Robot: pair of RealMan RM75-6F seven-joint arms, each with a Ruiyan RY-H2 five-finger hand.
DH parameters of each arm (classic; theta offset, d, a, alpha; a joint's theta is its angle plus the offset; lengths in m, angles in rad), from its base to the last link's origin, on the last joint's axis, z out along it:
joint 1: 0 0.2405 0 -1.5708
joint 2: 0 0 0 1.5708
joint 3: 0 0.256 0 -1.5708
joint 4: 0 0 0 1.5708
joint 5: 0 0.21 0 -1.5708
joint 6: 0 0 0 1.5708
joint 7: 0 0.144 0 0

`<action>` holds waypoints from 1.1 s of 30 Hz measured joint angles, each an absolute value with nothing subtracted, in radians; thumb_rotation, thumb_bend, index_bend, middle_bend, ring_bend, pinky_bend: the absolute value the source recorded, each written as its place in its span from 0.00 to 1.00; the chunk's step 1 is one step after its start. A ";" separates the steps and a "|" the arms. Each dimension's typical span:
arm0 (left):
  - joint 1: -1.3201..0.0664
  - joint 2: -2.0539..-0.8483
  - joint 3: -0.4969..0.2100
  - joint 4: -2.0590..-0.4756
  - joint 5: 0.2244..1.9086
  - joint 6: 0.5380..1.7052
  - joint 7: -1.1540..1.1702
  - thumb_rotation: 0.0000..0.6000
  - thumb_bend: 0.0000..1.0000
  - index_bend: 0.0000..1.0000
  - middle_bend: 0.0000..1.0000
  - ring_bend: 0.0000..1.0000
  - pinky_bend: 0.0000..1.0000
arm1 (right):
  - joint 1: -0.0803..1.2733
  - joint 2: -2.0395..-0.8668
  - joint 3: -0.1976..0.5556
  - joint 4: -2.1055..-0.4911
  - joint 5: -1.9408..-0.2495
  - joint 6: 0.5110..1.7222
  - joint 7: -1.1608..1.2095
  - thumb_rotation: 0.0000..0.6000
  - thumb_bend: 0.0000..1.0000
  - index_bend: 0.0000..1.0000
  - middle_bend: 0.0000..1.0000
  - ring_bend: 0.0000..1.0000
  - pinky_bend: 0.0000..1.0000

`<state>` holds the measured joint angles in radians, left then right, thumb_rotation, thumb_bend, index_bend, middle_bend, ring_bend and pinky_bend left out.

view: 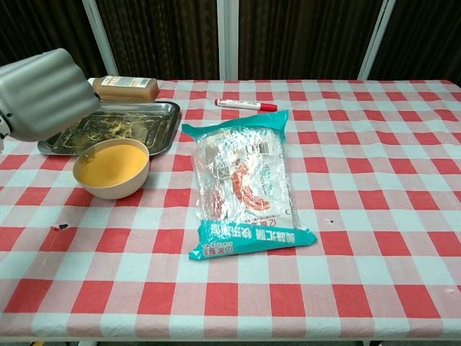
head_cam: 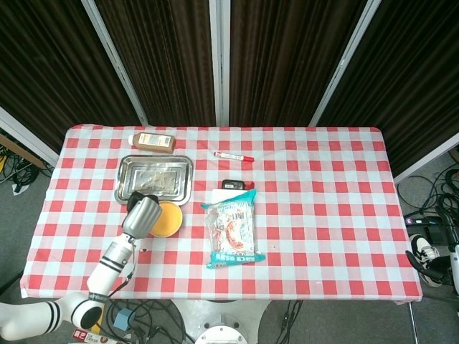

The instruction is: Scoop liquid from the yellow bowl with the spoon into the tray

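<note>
Dark curtains divided by pale poles back a surface covered in red-and-white checked cloth. Near its left end sits the yellow bowl of orange-yellow liquid, directly in front of the metal tray, the two just beside each other. The left robot hand hangs over the bowl's left rim, its grey back turned to both cameras (in the head view it covers the bowl's left edge). Its fingers point nearly level and are closed on the spoon, which can hardly be made out in either view. The tray, smeared with a dull residue, lies behind the hand and bowl. A brown bottle lies on its side behind the tray, near the far edge. To the bowl's right rests a clear packet of food with teal ends, well apart from a red marker lying farther back. A small black object sits just behind the packet in the head view. The right robot hand appears at the right edge of the head view.
</note>
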<state>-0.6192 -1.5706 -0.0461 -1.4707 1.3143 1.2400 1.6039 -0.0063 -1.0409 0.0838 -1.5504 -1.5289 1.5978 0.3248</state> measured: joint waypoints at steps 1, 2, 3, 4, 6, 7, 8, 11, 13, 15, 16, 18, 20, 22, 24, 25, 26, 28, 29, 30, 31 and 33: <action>-0.619 -1.571 -0.048 -1.474 1.311 1.241 1.603 1.00 0.40 0.73 0.96 0.93 0.98 | -0.006 -1.041 0.084 -1.550 -1.529 1.598 0.325 0.73 0.17 0.04 0.24 0.04 0.16; -0.618 -1.572 -0.050 -1.477 1.306 1.243 1.604 1.00 0.40 0.73 0.96 0.93 0.98 | -0.006 -1.041 0.084 -1.550 -1.529 1.598 0.325 0.73 0.17 0.04 0.24 0.04 0.16; -0.618 -1.572 -0.052 -1.482 1.297 1.245 1.609 1.00 0.40 0.73 0.96 0.93 0.98 | -0.006 -1.041 0.084 -1.550 -1.529 1.598 0.325 0.73 0.17 0.04 0.24 0.04 0.16; -0.618 -1.573 -0.054 -1.485 1.288 1.246 1.612 1.00 0.40 0.73 0.96 0.93 0.98 | -0.006 -1.042 0.084 -1.550 -1.530 1.597 0.326 0.73 0.17 0.04 0.24 0.04 0.16; -0.618 -1.573 -0.059 -1.492 1.266 1.241 1.612 1.00 0.40 0.74 0.96 0.93 0.98 | -0.005 -1.043 0.084 -1.550 -1.530 1.596 0.327 0.73 0.17 0.04 0.24 0.04 0.16; -0.618 -1.573 -0.061 -1.494 1.258 1.238 1.604 1.00 0.40 0.74 0.96 0.93 0.98 | -0.005 -1.043 0.084 -1.549 -1.530 1.596 0.327 0.73 0.17 0.04 0.24 0.04 0.16; -0.619 -1.572 -0.064 -1.495 1.255 1.237 1.590 1.00 0.40 0.74 0.96 0.93 0.98 | -0.006 -1.043 0.083 -1.549 -1.529 1.596 0.326 0.73 0.17 0.04 0.24 0.04 0.16; -0.620 -1.567 -0.072 -1.493 1.268 1.238 1.506 1.00 0.40 0.74 0.97 0.93 0.98 | -0.007 -1.041 0.084 -1.547 -1.525 1.595 0.328 0.73 0.17 0.04 0.24 0.04 0.16; -0.619 -1.562 -0.080 -1.490 1.284 1.242 1.420 1.00 0.40 0.74 0.97 0.93 0.98 | -0.007 -1.041 0.085 -1.546 -1.524 1.595 0.328 0.73 0.17 0.04 0.24 0.04 0.16; -0.619 -1.555 -0.091 -1.488 1.293 1.244 1.323 1.00 0.40 0.74 0.97 0.93 0.98 | -0.006 -1.042 0.085 -1.546 -1.525 1.594 0.328 0.73 0.17 0.04 0.24 0.04 0.16; -0.619 -1.551 -0.098 -1.488 1.294 1.244 1.280 1.00 0.40 0.74 0.97 0.93 0.98 | -0.004 -1.042 0.086 -1.546 -1.525 1.592 0.328 0.73 0.17 0.04 0.24 0.04 0.16; -0.618 -1.543 -0.120 -1.490 1.287 1.241 1.179 1.00 0.40 0.74 0.97 0.93 0.98 | -0.002 -1.042 0.086 -1.548 -1.526 1.590 0.326 0.73 0.17 0.04 0.24 0.04 0.16; -0.619 -1.536 -0.143 -1.489 1.276 1.237 1.095 1.00 0.40 0.74 0.97 0.93 0.98 | 0.000 -1.041 0.087 -1.550 -1.527 1.588 0.324 0.73 0.17 0.04 0.24 0.04 0.16; -0.620 -1.529 -0.174 -1.489 1.249 1.225 1.001 1.00 0.40 0.73 0.97 0.93 0.98 | 0.001 -1.039 0.088 -1.552 -1.526 1.586 0.322 0.73 0.17 0.04 0.24 0.04 0.16; -0.623 -1.521 -0.209 -1.488 1.202 1.199 0.906 1.00 0.40 0.73 0.97 0.93 0.98 | 0.002 -1.038 0.089 -1.553 -1.525 1.585 0.320 0.73 0.17 0.04 0.24 0.04 0.16; -0.625 -1.516 -0.224 -1.486 1.176 1.183 0.867 1.00 0.40 0.73 0.97 0.93 0.98 | 0.002 -1.037 0.089 -1.554 -1.524 1.584 0.320 0.73 0.17 0.04 0.24 0.04 0.16; -0.628 -1.512 -0.240 -1.483 1.149 1.165 0.830 1.00 0.40 0.73 0.97 0.93 0.98 | 0.003 -1.037 0.089 -1.554 -1.523 1.583 0.319 0.73 0.17 0.04 0.24 0.04 0.16; -0.638 -1.505 -0.271 -1.468 1.094 1.119 0.757 1.00 0.40 0.73 0.97 0.93 0.98 | 0.003 -1.037 0.089 -1.556 -1.520 1.580 0.318 0.73 0.17 0.04 0.25 0.04 0.16; -0.642 -1.503 -0.282 -1.460 1.071 1.098 0.731 1.00 0.40 0.73 0.97 0.93 0.98 | 0.004 -1.037 0.089 -1.556 -1.519 1.578 0.317 0.73 0.17 0.04 0.25 0.04 0.16; -0.649 -1.502 -0.295 -1.449 1.041 1.069 0.699 1.00 0.40 0.73 0.97 0.93 0.98 | 0.004 -1.038 0.089 -1.556 -1.518 1.577 0.317 0.73 0.17 0.04 0.25 0.04 0.16; -0.655 -1.501 -0.304 -1.439 1.019 1.046 0.677 1.00 0.40 0.73 0.97 0.93 0.98 | 0.005 -1.039 0.090 -1.556 -1.516 1.575 0.316 0.73 0.17 0.04 0.24 0.04 0.16; -0.671 -1.504 -0.321 -1.405 0.969 0.996 0.634 1.00 0.40 0.73 0.97 0.93 0.98 | 0.007 -1.039 0.090 -1.556 -1.515 1.572 0.316 0.73 0.17 0.04 0.24 0.04 0.16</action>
